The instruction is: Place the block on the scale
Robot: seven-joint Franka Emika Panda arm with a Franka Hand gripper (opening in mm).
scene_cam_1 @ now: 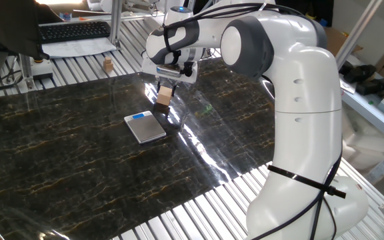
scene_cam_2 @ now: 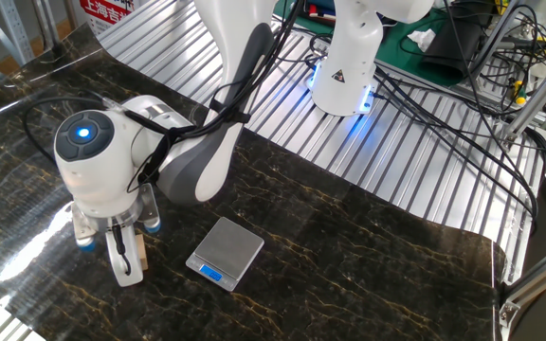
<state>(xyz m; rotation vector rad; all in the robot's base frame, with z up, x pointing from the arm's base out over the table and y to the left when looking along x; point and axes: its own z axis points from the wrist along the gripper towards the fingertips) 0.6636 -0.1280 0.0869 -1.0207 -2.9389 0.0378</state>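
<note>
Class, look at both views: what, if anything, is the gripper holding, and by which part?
The gripper holds nothing yet, its fingers open around the block.

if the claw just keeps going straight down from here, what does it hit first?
Probably the dark tabletop, not the scale. The claw points down, open around the block, and in both views it sits beside the scale, not over it. Height above the table is unclear.
</note>
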